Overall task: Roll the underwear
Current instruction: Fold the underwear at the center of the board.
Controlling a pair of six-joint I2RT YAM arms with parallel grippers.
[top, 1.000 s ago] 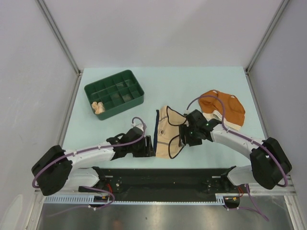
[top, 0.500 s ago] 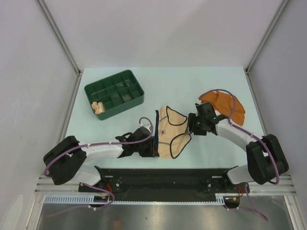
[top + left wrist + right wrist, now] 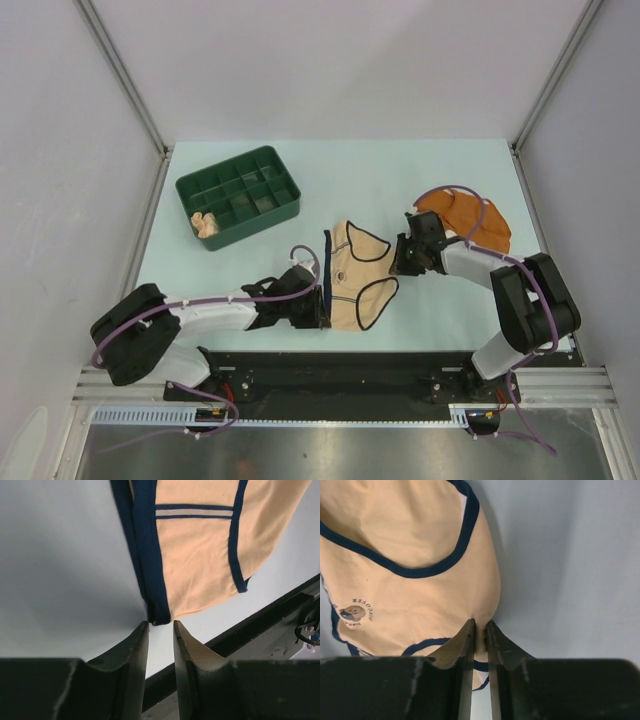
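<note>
while the right end effector (image 3: 480, 626) pinched the cream underwear (image 3: 410, 580) and the left end effector (image 3: 161, 625) sat at its band corner, hold unclear, both needed firm, level grips before rolling.

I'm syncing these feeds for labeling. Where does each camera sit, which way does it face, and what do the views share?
Top external: above and behind the arm bases, looking down at the table; both arms, left gripper and right gripper show.
Left wrist: on the left arm, looking along its fingers at the cream underwear, waistband corner.
Right wrist: on the right arm, looking past its fingers at that garment's edge.
Shared: all three show the cream underwear.
</note>
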